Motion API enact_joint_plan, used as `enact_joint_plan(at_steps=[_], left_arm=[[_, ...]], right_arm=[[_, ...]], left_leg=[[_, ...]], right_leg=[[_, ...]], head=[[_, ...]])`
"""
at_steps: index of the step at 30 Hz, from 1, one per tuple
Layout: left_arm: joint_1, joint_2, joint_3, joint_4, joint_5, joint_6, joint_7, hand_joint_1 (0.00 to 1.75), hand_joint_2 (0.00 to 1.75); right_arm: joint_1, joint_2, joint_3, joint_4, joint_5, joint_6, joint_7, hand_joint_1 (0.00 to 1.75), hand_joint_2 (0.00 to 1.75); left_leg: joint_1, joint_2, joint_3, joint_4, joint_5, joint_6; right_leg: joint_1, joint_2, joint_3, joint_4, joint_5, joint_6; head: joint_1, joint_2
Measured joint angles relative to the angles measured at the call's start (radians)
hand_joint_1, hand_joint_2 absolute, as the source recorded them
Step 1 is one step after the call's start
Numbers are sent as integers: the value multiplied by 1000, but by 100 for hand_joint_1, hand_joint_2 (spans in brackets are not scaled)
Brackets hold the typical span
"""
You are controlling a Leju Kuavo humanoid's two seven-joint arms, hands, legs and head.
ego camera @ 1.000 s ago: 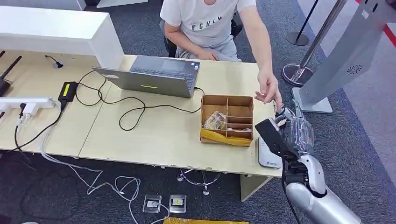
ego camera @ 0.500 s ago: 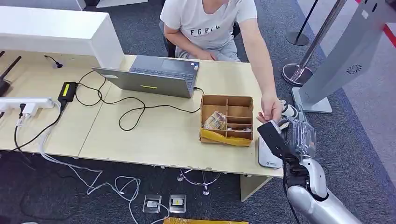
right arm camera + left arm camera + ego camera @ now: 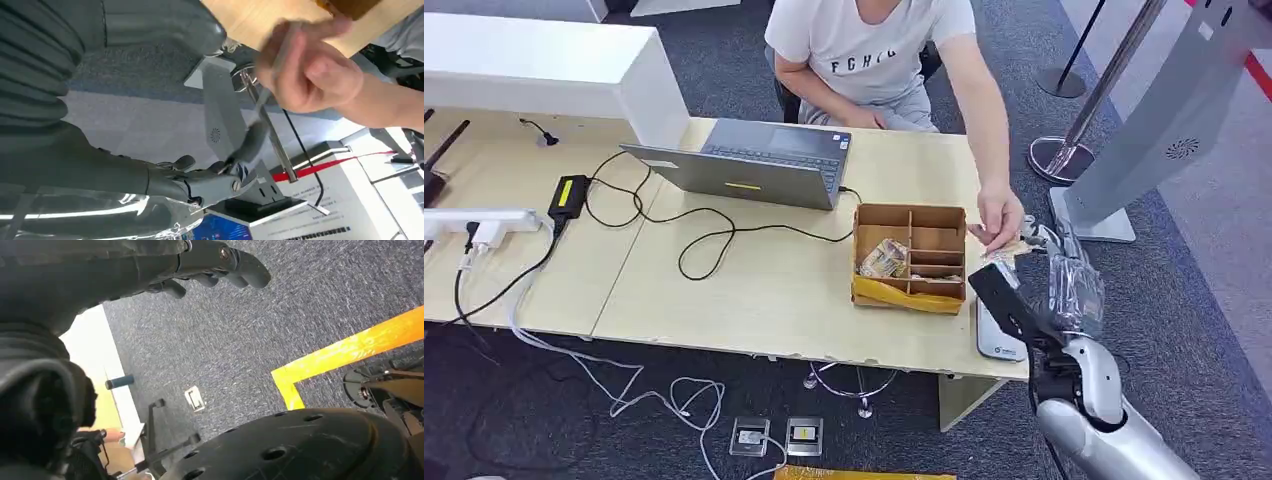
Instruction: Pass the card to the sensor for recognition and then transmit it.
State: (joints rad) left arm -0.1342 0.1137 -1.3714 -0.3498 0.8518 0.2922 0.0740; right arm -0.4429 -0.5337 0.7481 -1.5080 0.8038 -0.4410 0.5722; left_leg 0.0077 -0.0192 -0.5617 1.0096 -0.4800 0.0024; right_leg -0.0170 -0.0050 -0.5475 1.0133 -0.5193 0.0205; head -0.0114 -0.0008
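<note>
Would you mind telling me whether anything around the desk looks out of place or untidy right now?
The cardboard organizer box has its yellow front flap sagging open toward the desk edge. A black cable loops loosely across the desk beside the laptop, and white cables trail onto the floor. Nothing looks spilled or broken.

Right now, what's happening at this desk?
The robot's right hand is raised beside the desk's end, above the white sensor, no longer pinching one end of a card. A seated person's hand has reached over and grips the other end. The robot has let go. The left hand hangs over the carpet, holding nothing.
</note>
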Motion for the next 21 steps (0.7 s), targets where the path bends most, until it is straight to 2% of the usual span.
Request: enact_joint_plan(at_steps=[5,15,21], left_arm=[[0,0,0,-1,0,0,0,0,0],[0,5,0,-5,-10,-13,8,0,0],[0,5,0,-10,-2,-7,7,0,0]], right_arm=[[-3,0,14,0,50,48,5,0,175],[2,-2,44,-68,91,157,65,0,175],[6,16,75,-85,120,190,48,0,175]], left_leg=[[0,0,0,0,0,0],[0,0,0,0,0,0],[0,0,0,0,0,0]], right_leg=[[0,0,0,0,0,0],[0,0,0,0,0,0],[0,0,0,0,0,0]], head=[[0,0],[0,0],[0,0]])
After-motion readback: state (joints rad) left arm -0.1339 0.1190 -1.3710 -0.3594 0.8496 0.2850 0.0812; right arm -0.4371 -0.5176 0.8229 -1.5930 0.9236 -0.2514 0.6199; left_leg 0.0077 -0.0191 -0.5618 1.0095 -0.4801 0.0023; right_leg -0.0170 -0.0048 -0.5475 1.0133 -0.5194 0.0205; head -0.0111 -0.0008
